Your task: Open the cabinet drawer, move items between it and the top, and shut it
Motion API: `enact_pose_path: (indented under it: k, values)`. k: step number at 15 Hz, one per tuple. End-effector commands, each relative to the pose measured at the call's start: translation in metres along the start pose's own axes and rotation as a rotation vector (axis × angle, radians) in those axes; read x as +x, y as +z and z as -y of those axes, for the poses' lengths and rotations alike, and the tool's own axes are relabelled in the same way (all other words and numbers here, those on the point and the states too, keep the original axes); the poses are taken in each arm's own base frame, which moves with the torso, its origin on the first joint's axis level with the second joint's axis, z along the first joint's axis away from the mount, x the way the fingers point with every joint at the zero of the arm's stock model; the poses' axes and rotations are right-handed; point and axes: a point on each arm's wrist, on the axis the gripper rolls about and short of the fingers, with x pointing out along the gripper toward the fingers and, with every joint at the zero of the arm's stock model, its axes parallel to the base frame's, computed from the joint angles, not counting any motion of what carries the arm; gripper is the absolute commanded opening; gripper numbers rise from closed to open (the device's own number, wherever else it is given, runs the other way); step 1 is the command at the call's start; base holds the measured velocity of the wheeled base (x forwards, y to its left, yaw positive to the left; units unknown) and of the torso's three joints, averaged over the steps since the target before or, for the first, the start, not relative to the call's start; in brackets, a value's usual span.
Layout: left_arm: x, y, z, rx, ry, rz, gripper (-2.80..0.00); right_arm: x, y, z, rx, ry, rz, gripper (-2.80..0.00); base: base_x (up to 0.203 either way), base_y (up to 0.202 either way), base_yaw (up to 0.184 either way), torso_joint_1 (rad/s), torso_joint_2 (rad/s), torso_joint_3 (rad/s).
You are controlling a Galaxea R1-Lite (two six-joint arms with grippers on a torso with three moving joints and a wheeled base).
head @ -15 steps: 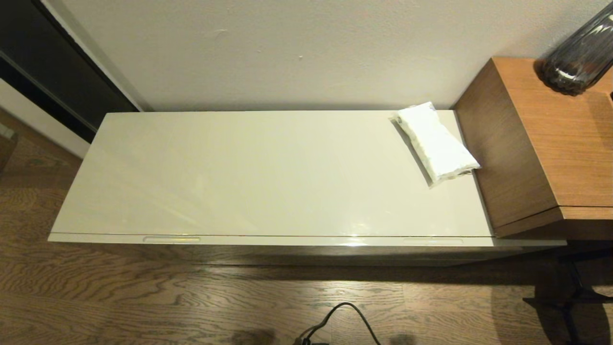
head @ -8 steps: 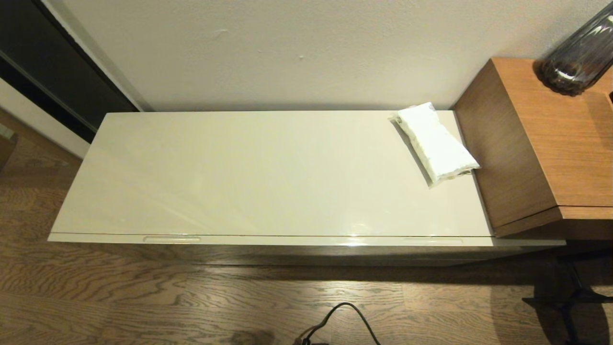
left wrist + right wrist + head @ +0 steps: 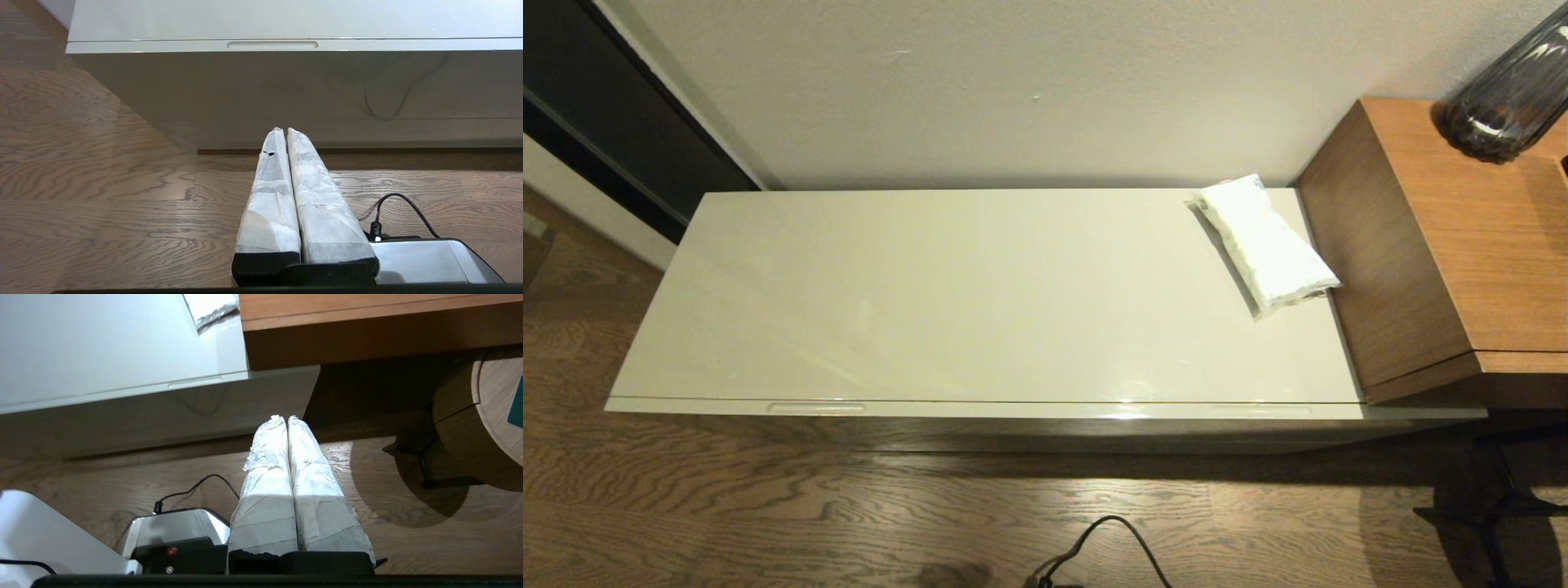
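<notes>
The cabinet drawer is closed under the top, showing only its thin cream front strip with two slim slots. One item, a soft white pack, lies on the top at its far right end, against the wooden unit; its corner also shows in the right wrist view. Neither gripper is in the head view. My left gripper hangs low over the floor in front of the cabinet's left slot, shut and empty. My right gripper is low near the cabinet's right end, also shut and empty.
An orange-brown wooden unit with a dark glass vase stands against the cabinet's right end. A round wooden piece and a dark stand are on the floor to the right. A black cable runs by my base.
A faint shadow on the floor at the lower edge of the head view has faded. The cabinet, the drawer and the white pack have not moved.
</notes>
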Motion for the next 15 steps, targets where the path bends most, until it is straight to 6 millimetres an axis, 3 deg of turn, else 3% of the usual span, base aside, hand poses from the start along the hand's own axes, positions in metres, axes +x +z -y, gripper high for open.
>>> enact_pose_path:
  k: [1, 4, 10, 13, 15]
  values:
    - [0.000, 0.000, 0.000, -0.001, 0.000, -0.002, -2.80, 0.006, -0.023, -0.001, -0.037, 0.016, -0.024, -2.80, 0.000, 0.000, 0.000, 0.000, 0.00, 0.000]
    - [0.000, 0.000, 0.000, -0.001, 0.000, 0.000, -2.80, 0.031, -0.034, -0.002, -0.097, 0.008, 0.009, -2.80, 0.000, 0.000, 0.000, 0.000, 0.00, 0.000]
    - [0.000, 0.000, 0.000, -0.001, 0.000, -0.002, -2.80, 0.111, -0.070, -0.005, -0.136, -0.066, 0.045, -2.80, 0.000, 0.000, 0.000, 0.000, 0.00, 0.000]
    - [0.000, 0.000, 0.000, -0.001, 0.000, 0.000, -2.80, 0.153, -0.100, -0.005, -0.187, -0.112, 0.106, -2.80, 0.000, 0.000, 0.000, 0.000, 0.00, 0.000]
    - [0.000, 0.000, 0.000, -0.001, 0.000, -0.002, -2.80, 0.179, -0.134, -0.005, -0.242, -0.095, 0.144, -2.80, 0.000, 0.000, 0.000, 0.000, 0.00, 0.000]
